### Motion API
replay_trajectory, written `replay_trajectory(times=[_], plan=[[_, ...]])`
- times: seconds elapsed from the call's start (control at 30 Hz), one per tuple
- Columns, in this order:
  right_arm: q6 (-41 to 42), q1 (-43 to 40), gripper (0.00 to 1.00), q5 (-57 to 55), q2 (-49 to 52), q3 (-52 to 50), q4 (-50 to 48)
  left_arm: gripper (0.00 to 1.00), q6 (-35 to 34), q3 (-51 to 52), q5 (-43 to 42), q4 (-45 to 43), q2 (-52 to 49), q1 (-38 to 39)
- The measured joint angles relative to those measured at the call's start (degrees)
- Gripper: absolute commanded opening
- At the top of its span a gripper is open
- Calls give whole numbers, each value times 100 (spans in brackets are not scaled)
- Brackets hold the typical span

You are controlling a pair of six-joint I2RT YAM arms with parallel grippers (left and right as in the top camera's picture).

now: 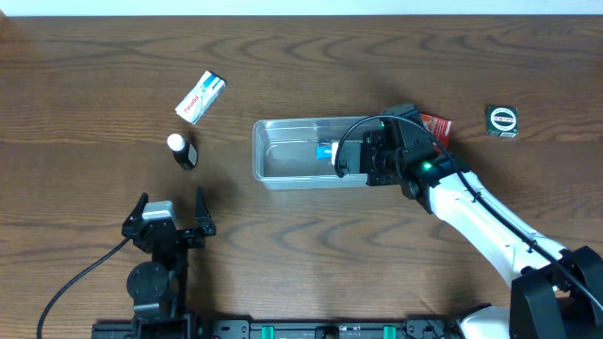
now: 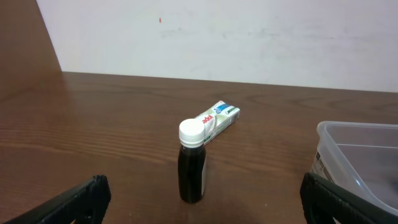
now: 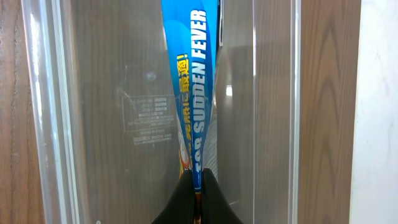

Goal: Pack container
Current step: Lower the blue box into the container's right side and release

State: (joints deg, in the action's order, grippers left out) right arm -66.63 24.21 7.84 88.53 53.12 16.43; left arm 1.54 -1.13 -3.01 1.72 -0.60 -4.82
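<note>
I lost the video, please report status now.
Left gripper open, empty. Right gripper shut on thin blue printed packet, over clear rectangular plastic tub. Nothing blocks it.

Red item [image 1: 437, 123] near the container [image 1: 257, 151], half behind the right arm [image 1: 480, 212]

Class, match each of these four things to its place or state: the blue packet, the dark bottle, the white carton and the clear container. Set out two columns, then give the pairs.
Things
1. blue packet
2. dark bottle
3. white carton
4. container

Places or states
a. lies flat on the table, beyond the bottle
b. see-through, sits mid-table
c. pinched in the shut jaws of the right gripper
d. stands upright, white cap on

Pairs: 1-c, 2-d, 3-a, 4-b
</note>
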Motion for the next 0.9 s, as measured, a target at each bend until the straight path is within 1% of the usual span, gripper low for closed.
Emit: replay_trajectory(times=[0.37, 0.8, 0.83, 0.9], plan=[[-48, -7, 1, 35, 22, 0, 0, 98, 0, 0, 0, 0, 2, 0], [-68, -7, 1, 140, 389, 42, -297, 98, 0, 0, 0, -2, 0, 0], [-68, -7, 2, 140, 389, 42, -299, 98, 0, 0, 0, 0, 2, 0], [-57, -9, 17, 140, 389, 42, -299, 98, -2, 0, 0, 0, 0, 0]])
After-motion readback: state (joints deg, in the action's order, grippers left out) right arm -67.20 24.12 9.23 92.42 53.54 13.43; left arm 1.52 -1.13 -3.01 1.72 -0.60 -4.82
